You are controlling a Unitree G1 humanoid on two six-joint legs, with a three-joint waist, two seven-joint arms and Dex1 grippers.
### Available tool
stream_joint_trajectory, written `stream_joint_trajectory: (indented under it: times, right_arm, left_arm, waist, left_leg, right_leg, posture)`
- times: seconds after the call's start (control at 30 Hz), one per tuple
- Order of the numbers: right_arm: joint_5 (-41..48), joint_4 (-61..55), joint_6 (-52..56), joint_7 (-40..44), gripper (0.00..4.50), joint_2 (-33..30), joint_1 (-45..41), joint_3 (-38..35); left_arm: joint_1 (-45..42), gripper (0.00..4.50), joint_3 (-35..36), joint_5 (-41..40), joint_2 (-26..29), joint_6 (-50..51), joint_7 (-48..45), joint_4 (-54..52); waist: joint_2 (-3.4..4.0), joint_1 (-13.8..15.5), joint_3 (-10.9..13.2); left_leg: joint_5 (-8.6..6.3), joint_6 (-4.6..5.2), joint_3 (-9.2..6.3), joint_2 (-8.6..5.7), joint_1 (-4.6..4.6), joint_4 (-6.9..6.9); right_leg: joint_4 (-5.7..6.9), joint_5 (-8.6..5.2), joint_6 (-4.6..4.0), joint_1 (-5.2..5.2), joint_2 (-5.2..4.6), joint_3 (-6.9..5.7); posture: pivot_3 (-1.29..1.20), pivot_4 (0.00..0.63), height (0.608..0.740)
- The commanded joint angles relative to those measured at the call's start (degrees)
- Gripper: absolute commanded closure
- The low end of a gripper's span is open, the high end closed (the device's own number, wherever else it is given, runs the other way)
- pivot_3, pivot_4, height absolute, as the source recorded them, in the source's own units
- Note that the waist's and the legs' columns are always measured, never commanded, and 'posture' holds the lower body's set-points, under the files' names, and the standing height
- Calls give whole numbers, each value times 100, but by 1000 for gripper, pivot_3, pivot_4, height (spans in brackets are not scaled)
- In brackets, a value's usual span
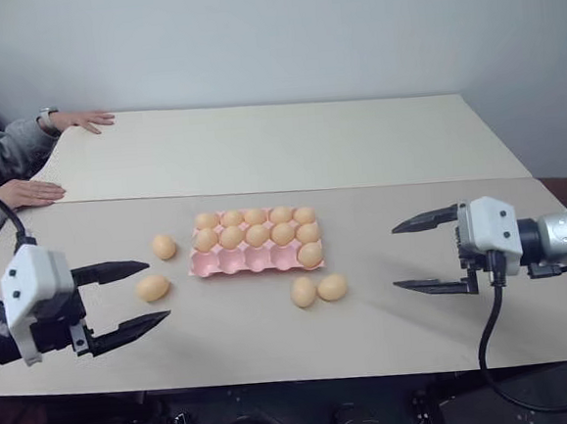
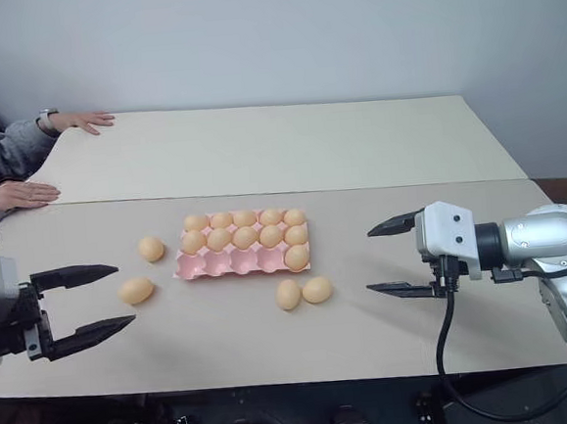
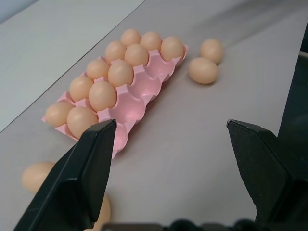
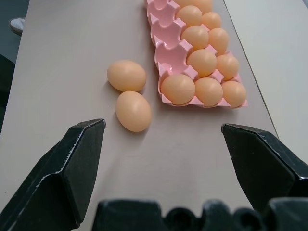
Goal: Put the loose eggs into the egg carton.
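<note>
While the egg carton [image 1: 256, 257] lies flat near the middle of the front table [image 1: 369, 303], eleven of its cups are seen to be filled: the two far rows are full, and in the near row one egg is seated at the right end, the other four cups being left bare. Four loose eggs are found on the tabletop around it. Two loose eggs on the right [image 1: 318, 289] are set side by side, touching or nearly so, just off the carton's near right corner. On the other side, the upper left egg [image 1: 163, 246] is placed just beside the carton's left edge, and the lower left egg [image 1: 153, 287] is placed a little nearer the front edge, apart from the carton. Bare tabletop is left open in front of the carton and on both flanks. The left gripper [image 1: 125, 300] is held above the table near its front left part, fingers spread wide and nothing between them, the lower left egg lying just beyond its tips. The right gripper [image 1: 426, 254] is held well apart from the pair of eggs, likewise spread and unloaded. Across a seam, a second table [image 1: 288, 143] is joined behind, on whose left edge a person's hands [image 1: 29, 193] are rested.
</note>
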Motion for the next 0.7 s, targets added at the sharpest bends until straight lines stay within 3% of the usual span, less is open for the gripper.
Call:
stream_joint_trajectory:
  times: [0.03,0.7]
  right_arm:
    - [82,-89,-91,-16,0,-4,-111,-93]
    - [-186,34,-41,-73,0,34,-362,259]
  left_arm:
    - [-30,505,247,-177,91,103,-32,-114]
    - [26,505,-8,253,-129,-201,400,-517]
  waist:
    - [0,1,0]
    - [0,9,0]
  left_leg:
    - [0,0,0,0,0,0]
    - [0,0,1,0,0,0]
  right_leg:
    - [0,0,0,0,0,0]
    - [0,0,0,1,0,0]
  posture:
    - [0,150,740]
    - [0,150,740]
